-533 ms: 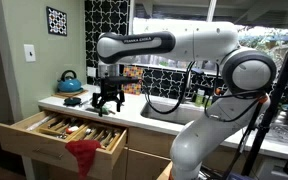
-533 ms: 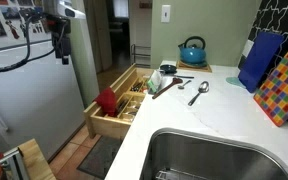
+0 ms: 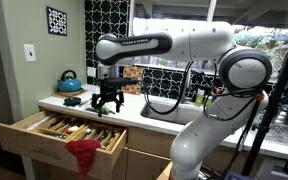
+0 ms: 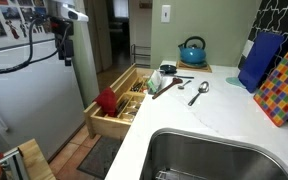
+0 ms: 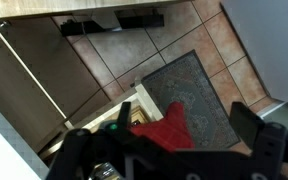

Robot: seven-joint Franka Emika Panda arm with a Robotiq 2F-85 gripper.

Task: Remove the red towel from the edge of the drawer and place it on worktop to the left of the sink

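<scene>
A red towel [image 3: 85, 155] hangs over the front edge of the open wooden drawer [image 3: 24, 137]. It also shows in the other exterior view [image 4: 107, 101] and in the wrist view [image 5: 169, 130]. My gripper [image 3: 106, 104] hangs open and empty above the drawer, well above the towel. In the wrist view its two dark fingers [image 5: 159, 140] frame the towel from above. The worktop [image 4: 184, 108] and the sink [image 4: 209, 157] lie beside the drawer.
The drawer holds several utensils [image 3: 79, 132]. A blue kettle [image 3: 69, 82] and spoons sit on the worktop. A grey mat [image 5: 189, 85] lies on the tiled floor below. A colourful board [image 4: 281, 85] stands by the wall.
</scene>
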